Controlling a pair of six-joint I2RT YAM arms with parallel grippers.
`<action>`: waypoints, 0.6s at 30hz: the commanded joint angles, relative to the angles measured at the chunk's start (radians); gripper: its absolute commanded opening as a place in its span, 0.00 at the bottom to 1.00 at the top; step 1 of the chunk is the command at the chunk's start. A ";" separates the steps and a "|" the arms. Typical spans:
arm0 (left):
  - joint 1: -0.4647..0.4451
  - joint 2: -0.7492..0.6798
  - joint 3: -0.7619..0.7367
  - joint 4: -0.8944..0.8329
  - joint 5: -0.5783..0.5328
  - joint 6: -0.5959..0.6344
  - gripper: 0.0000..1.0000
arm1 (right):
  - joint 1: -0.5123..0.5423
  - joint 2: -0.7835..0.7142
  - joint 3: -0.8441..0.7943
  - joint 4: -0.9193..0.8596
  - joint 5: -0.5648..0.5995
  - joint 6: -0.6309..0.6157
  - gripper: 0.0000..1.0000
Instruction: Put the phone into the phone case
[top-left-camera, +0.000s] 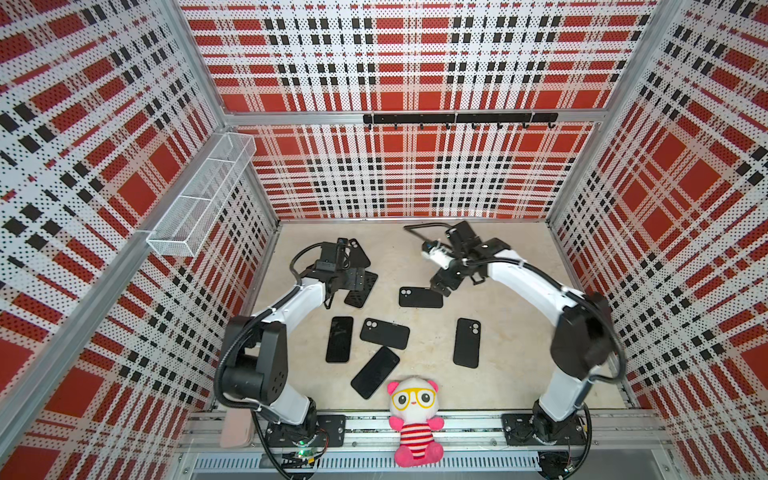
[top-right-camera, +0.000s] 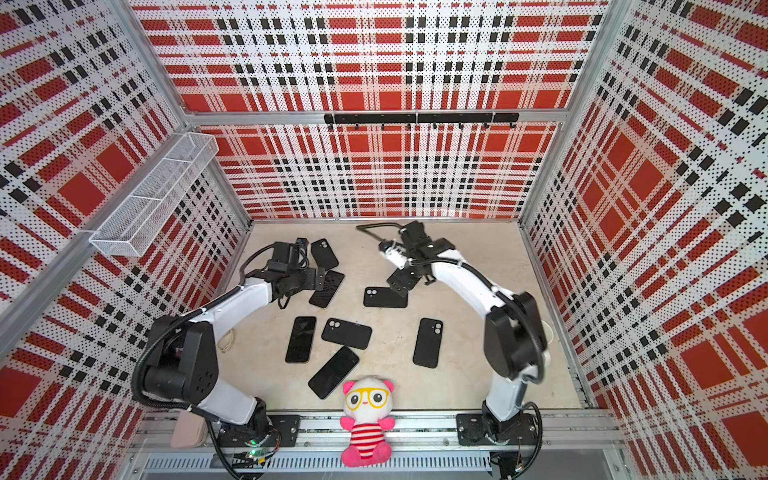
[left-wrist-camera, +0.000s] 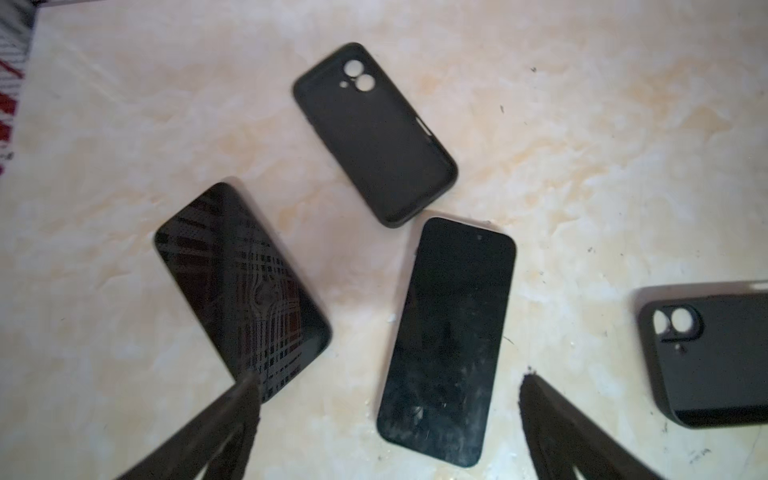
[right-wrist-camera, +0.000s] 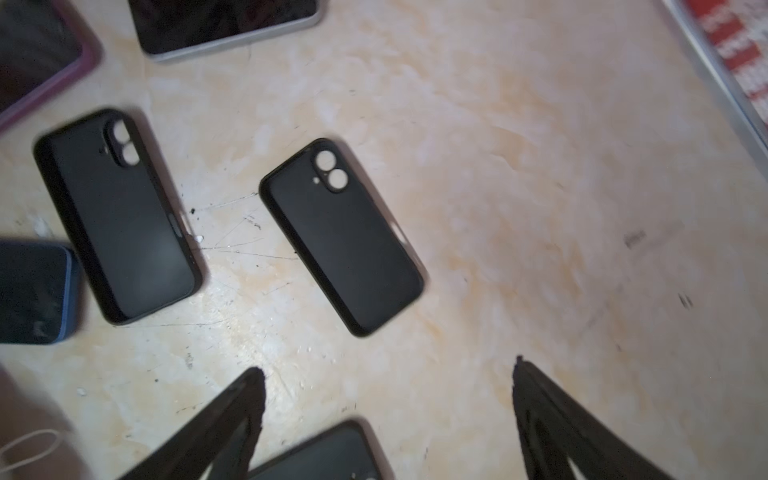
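- Neither arm has anything in hand. The left gripper (left-wrist-camera: 390, 376) and the right gripper (right-wrist-camera: 388, 370) both stand with fingers spread wide and nothing gripped, so I'd call this the choosing step, before any phone is picked up.
- Taking the plush toy (top-left-camera: 415, 419) at the front edge as my mark, the nearest phone (top-left-camera: 375, 372) lies screen up just behind it to the left. A second phone (top-left-camera: 339, 339) lies a little farther back on that side. A third phone (top-right-camera: 326, 291) lies well behind, partly under the left gripper.
- There are four black cases. The middle case (top-left-camera: 384, 333) sits behind the toy, just beside both near phones, and the right case (top-left-camera: 467, 343) sits behind the toy to the right. The far case (top-left-camera: 420, 297) is farther back, with the right gripper hanging over its end, and the back case (top-left-camera: 359, 253) is farthest from the toy.
- No phone looks seated in any case. From the wrist views I can tell the cases lie open side up.
- Next, I reckon, a gripper must come down astride a phone's narrow sides. The phones lie flat and thin, so the fingertips need to reach the tabletop. The camera end must then match the case's holes before pressing in.
- The table (top-left-camera: 511, 291) is pale marbled beige, and dark scratches show in the right wrist view.
- Red, black and white plaid walls (top-left-camera: 415, 62) box it in. A wire basket (top-left-camera: 199, 199) hangs high to the toy's left, and a hook rail (top-left-camera: 459, 119) runs high on the wall behind it.
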 joint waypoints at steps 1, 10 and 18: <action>-0.018 0.074 0.079 -0.137 0.024 0.089 0.98 | -0.015 -0.118 -0.164 0.133 -0.022 0.254 0.97; -0.027 0.269 0.283 -0.316 0.112 0.197 0.98 | -0.023 -0.327 -0.425 0.222 -0.037 0.403 0.98; -0.027 0.404 0.418 -0.378 0.134 0.258 0.98 | -0.025 -0.306 -0.432 0.223 -0.045 0.413 0.97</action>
